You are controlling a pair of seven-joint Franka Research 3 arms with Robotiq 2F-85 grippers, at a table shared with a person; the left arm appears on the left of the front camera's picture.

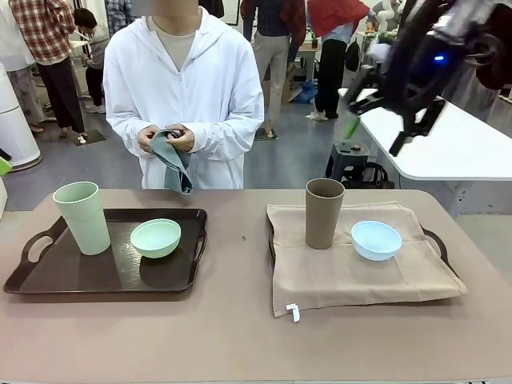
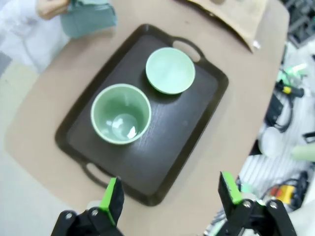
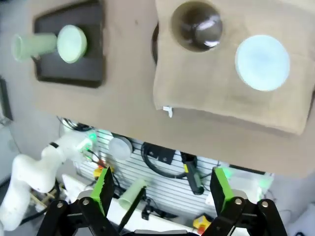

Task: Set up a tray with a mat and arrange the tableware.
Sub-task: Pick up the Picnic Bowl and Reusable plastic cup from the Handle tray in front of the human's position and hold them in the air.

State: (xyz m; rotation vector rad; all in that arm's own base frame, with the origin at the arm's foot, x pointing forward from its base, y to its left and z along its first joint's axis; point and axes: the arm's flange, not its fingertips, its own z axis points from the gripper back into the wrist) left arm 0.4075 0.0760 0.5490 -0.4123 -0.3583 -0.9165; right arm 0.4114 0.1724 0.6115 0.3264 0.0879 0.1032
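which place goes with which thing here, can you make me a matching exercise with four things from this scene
Things:
1. green cup
2. brown cup
3. blue bowl
4. cloth

Places:
a. on the mat, right part
b. in the person's hands
c. on the bare tray
d. on the mat, left part

Pairs: 1-c, 2-d, 3-a, 4-b
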